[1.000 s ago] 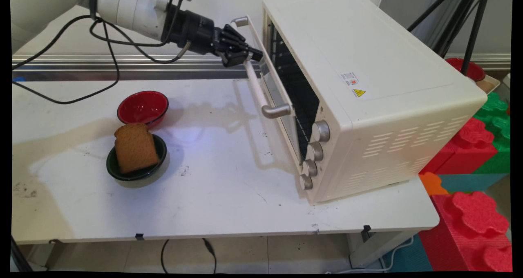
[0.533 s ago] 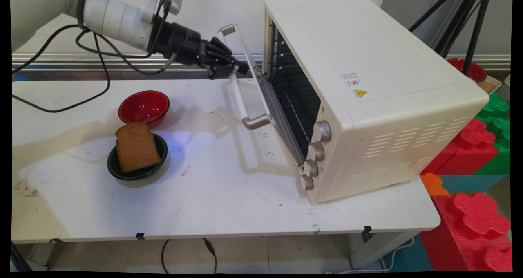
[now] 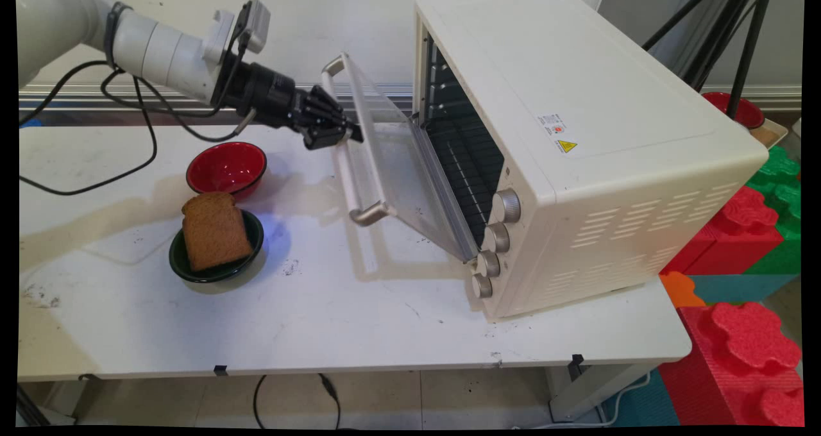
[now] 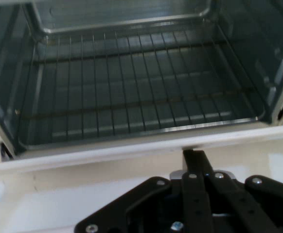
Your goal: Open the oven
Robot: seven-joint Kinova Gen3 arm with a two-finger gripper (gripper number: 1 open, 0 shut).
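My gripper (image 3: 345, 134) is shut on the pale handle bar (image 3: 349, 183) of the cream toaster oven's (image 3: 577, 122) glass door (image 3: 391, 147). The door hangs half open, tilted toward the table. In the hand view my gripper (image 4: 194, 156) sits at the white handle (image 4: 83, 158), and behind it lies the oven's wire rack (image 4: 132, 92) with nothing on it. Left of the door stand a red bowl (image 3: 226, 167) and a dark green bowl (image 3: 211, 274) holding a slice of brown bread (image 3: 215, 231).
The oven fills the table's right half, its knobs (image 3: 494, 240) facing the near side. Black cables (image 3: 128, 170) hang from the arm over the table's left rear. Red and green foam blocks (image 3: 750, 346) stand off the table's right, with tripod legs (image 3: 744, 45) and another red bowl (image 3: 731, 106) behind.
My gripper has moved left and down with the handle, swinging the oven door from nearly closed to about half open. The bowls and bread have not moved.
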